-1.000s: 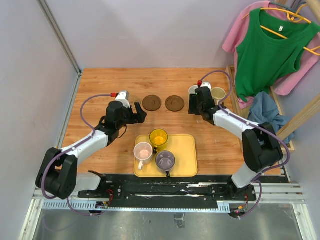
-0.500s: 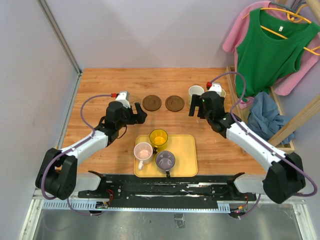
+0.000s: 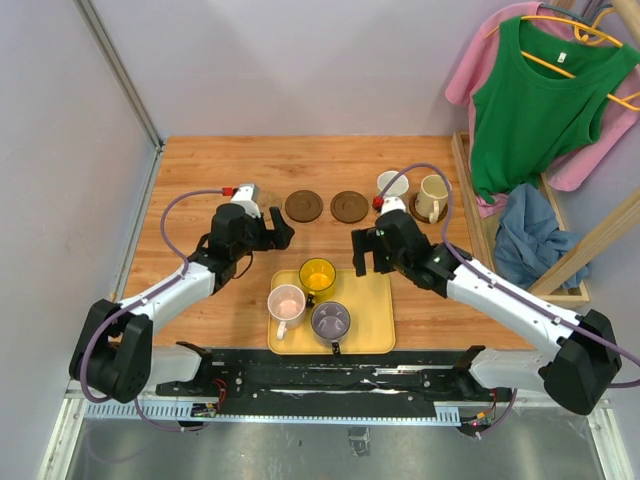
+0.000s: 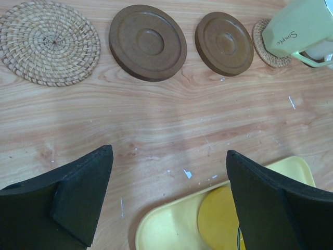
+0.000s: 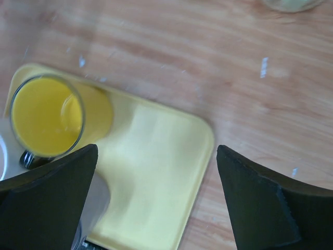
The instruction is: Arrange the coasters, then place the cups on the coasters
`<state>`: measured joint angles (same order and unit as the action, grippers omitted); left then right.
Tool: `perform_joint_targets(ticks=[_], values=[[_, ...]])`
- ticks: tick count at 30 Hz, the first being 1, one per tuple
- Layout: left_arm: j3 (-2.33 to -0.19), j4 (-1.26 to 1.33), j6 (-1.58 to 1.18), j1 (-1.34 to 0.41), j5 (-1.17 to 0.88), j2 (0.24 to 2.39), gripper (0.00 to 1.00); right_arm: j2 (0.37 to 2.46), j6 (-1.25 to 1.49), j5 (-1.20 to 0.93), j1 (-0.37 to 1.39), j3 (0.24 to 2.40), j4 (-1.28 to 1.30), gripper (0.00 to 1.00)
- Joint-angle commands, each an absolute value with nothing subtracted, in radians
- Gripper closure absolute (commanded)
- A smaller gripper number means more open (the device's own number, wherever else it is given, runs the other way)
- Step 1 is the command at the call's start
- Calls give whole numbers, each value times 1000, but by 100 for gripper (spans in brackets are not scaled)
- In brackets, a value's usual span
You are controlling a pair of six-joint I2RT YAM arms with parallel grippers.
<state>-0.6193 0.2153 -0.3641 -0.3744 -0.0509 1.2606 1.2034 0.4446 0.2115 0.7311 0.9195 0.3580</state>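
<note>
Two dark brown coasters (image 3: 303, 206) lie bare on the bench (image 3: 200, 160). Right of them, pale green cup (image 3: 391, 184) and cream cup (image 3: 433, 197) each sit on a coaster. Yellow tray (image 3: 375, 300) holds yellow cup (image 3: 318, 274), pink cup (image 3: 287, 302), grey-purple cup (image 3: 331, 320). Green top (image 3: 530, 100) hangs far right.

Left wrist: left tool (image 4: 169, 172) released over bare wood, woven coaster (image 4: 49, 41) far left, unobstructed.

Right wrist: right tool (image 5: 156, 156) released above the tray corner, yellow cup near its left finger.

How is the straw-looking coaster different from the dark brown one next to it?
The woven coaster is pale tan; the dark brown coaster beside it is much darker. The woven one is bumpy, coiled in a spiral; the brown one is smooth with a raised rim. Both are round, lie flat on the table and carry no cup.
</note>
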Motion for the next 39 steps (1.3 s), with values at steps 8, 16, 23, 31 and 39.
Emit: perform_joint_targets(ticks=[8, 16, 23, 31, 39], values=[[-594, 200, -367, -367, -67, 1213, 6, 1142, 405, 6, 928, 863, 445, 2], [-579, 197, -382, -367, -68, 1206, 6, 1152, 390, -1, 1024, 830, 516, 0], [-553, 202, -395, -367, -74, 1182, 6, 1206, 403, 37, 1038, 844, 484, 15], [-542, 207, -391, -367, -77, 1183, 6, 1332, 402, 63, 1040, 903, 451, 37], [-533, 212, -389, -367, -71, 1189, 6, 1391, 413, 159, 1043, 949, 490, 84]])
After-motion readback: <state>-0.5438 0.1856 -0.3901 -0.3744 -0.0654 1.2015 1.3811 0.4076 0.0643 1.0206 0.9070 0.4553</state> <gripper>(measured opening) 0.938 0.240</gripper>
